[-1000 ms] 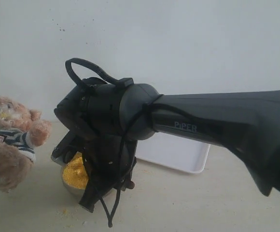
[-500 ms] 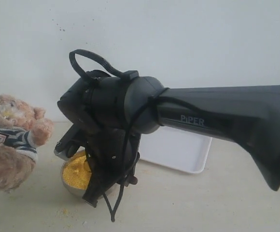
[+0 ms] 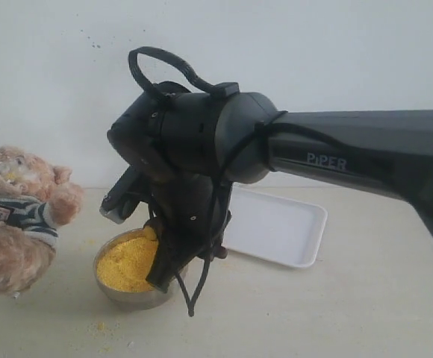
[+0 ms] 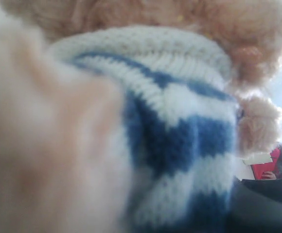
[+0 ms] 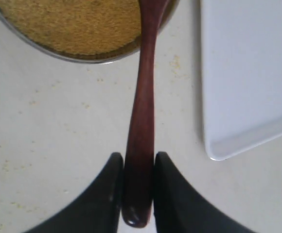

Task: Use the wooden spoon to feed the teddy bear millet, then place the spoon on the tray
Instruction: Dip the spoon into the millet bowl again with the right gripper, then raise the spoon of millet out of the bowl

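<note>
Evidently the right gripper [image 5: 137, 164] was clamped on the wooden spoon [image 5: 143, 97], its far end over the millet [image 3: 123, 262] at lower left, so scooping seemed in hand; next needed a level carry leftward to the teddy bear [image 3: 19, 216].

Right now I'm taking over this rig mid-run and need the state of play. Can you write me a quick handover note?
Right gripper: shut on the handle end of the wooden spoon; its head reaches over the rim of the metal bowl of millet. Whether it is loaded is hidden.
Left gripper: not in view; its camera is close against the teddy bear.
Tray: beside the bowl, no spoon on it.
Done: spoon picked up. Yellow on the bear's face may be millet.
Left: feed the bear, then set the spoon on the tray.
</note>
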You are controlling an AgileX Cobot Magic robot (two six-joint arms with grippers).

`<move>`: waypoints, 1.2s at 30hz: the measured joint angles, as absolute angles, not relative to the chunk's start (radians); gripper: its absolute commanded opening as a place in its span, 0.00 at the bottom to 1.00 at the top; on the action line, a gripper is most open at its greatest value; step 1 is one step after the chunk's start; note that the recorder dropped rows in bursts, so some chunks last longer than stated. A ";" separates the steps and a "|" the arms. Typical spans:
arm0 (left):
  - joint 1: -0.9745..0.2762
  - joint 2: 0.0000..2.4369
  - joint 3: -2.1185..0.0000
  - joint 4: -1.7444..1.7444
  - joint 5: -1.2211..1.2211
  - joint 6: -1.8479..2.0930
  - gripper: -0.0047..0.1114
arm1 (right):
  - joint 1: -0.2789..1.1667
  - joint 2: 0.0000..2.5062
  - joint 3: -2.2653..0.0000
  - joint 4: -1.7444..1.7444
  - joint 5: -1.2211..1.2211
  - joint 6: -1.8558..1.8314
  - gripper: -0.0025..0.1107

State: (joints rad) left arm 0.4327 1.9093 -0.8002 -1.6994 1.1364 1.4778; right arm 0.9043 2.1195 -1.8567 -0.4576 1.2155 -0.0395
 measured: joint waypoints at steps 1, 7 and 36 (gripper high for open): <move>0.433 1.909 -0.800 -1.699 1.138 1.482 0.08 | 0.906 2.119 -1.857 -0.482 1.219 -0.039 0.02; 0.433 1.909 -0.800 -1.697 1.138 1.493 0.08 | 0.942 2.119 -1.856 -0.570 1.219 -0.033 0.02; 0.428 1.909 -0.764 -1.597 1.168 1.448 0.08 | 0.743 2.055 -1.854 -0.189 1.219 -0.216 0.02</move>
State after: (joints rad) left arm 0.4281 1.9093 -0.7635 -1.5968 1.1682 1.4478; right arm 0.7432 2.0552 -1.8542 -0.1895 1.2195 -0.2160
